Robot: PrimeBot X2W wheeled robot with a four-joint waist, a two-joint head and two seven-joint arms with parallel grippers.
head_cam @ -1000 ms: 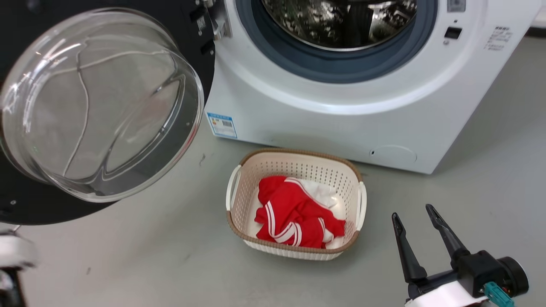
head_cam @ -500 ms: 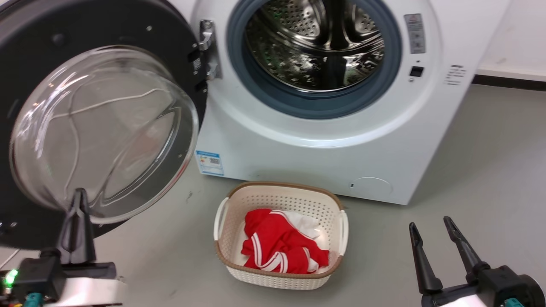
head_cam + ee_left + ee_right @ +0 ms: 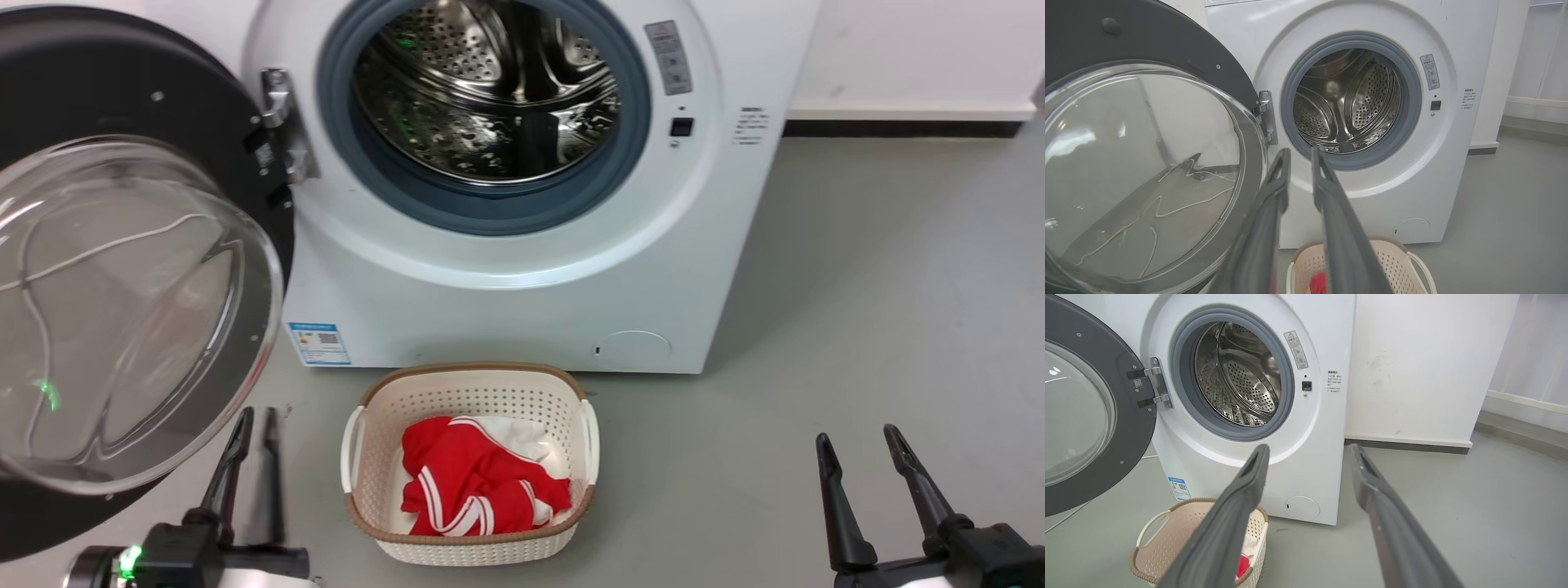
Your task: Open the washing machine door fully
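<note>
The washing machine door is glossy black with a bulging clear glass bowl. It hangs swung far out to the left on its hinge, and the steel drum is exposed. In the left wrist view the door fills the left half. My left gripper sits low, just right of the bowl's lower rim and apart from it. Its fingers are a narrow gap apart with nothing between them. My right gripper is wide open and empty over bare floor at the lower right; its fingers point at the machine's front.
A cream perforated basket holding a red and white garment stands on the grey floor in front of the white washing machine. A white wall with a dark skirting strip runs behind on the right.
The head camera has tilted up and turned, so the whole scene has shifted. My left gripper has come into view and now sits right of the glass bowl, its fingers slightly parted.
</note>
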